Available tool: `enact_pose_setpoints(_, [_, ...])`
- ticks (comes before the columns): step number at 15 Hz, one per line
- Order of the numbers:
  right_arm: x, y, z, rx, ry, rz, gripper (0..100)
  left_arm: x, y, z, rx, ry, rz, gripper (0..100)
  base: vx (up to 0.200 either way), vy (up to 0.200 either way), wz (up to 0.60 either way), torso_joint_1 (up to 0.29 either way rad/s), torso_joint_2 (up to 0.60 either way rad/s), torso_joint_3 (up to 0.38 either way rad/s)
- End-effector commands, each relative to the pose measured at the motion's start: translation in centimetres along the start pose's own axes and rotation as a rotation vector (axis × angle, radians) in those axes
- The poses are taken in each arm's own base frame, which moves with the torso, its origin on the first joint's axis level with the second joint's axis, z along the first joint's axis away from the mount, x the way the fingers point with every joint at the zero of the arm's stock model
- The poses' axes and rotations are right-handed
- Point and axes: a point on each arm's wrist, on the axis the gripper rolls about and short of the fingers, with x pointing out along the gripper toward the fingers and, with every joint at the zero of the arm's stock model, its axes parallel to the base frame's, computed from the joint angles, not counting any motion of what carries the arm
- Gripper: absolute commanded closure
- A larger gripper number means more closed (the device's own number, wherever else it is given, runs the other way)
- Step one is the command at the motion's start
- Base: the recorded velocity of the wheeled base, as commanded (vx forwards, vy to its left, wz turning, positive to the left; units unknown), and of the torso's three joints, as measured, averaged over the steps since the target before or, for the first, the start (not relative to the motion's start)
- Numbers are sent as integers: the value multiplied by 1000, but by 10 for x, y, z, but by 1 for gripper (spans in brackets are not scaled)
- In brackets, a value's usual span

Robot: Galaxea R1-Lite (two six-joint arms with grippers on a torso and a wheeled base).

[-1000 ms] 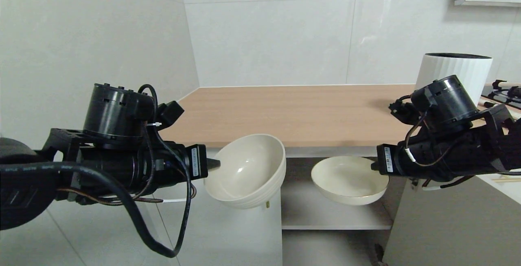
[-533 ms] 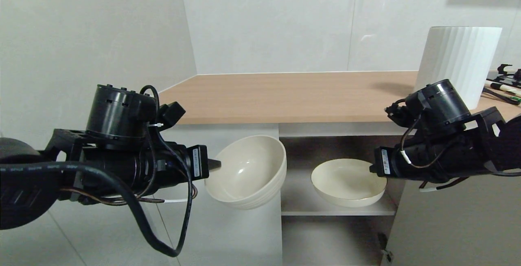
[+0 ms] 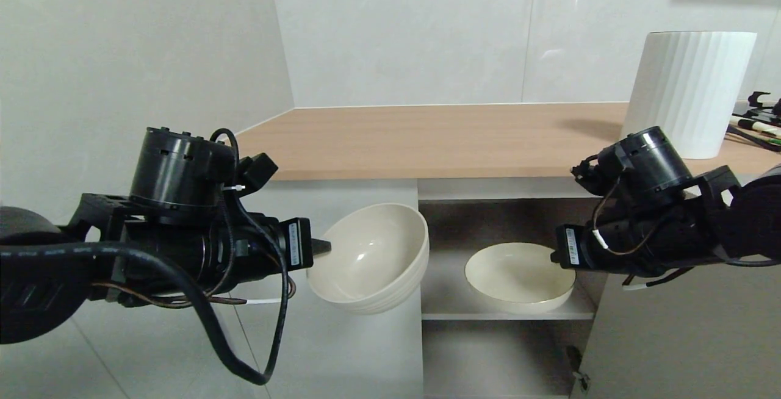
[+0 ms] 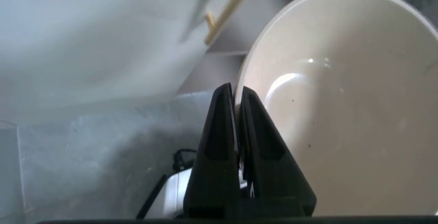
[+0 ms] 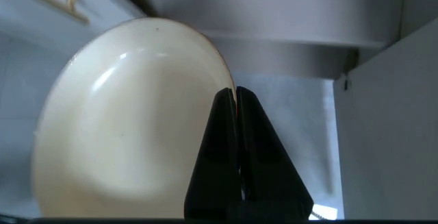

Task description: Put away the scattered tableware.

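Observation:
My left gripper is shut on the rim of a deep cream bowl, held tilted in front of the closed white cabinet door. In the left wrist view the fingers pinch the bowl at its edge. My right gripper is shut on the rim of a shallow cream plate, which hangs in front of the open cabinet. The right wrist view shows the plate clamped between the fingers.
A wooden countertop runs above the cabinet. A tall ribbed white container stands on it at the right, with utensils beyond. The open cabinet door hangs at lower right. Tiled walls close the left and back.
The head view has dropped, so the countertop sits higher in the picture and the shelf shows. My right gripper moved the plate slightly left and down, closer to the shelf. The left arm kept still.

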Motion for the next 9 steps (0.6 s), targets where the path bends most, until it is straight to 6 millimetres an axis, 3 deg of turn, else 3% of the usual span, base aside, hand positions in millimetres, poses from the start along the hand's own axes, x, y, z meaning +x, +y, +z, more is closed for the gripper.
enact_pose_setpoints(1, [22, 4, -9, -21, 69, -13, 100, 0, 0, 0, -1, 2, 2, 100, 0, 0, 0, -61, 85, 36])
enact_pose_setpoints(5, [74, 12, -34, -77, 191, -43, 100, 0, 0, 0, -1, 2, 2, 100, 0, 0, 0, -9, 13, 12])
enact_pose_setpoints(9, [144, 7, -65, -90, 194, -87, 100, 0, 0, 0, -1, 1, 1, 100, 0, 0, 0, 0, 0, 0])
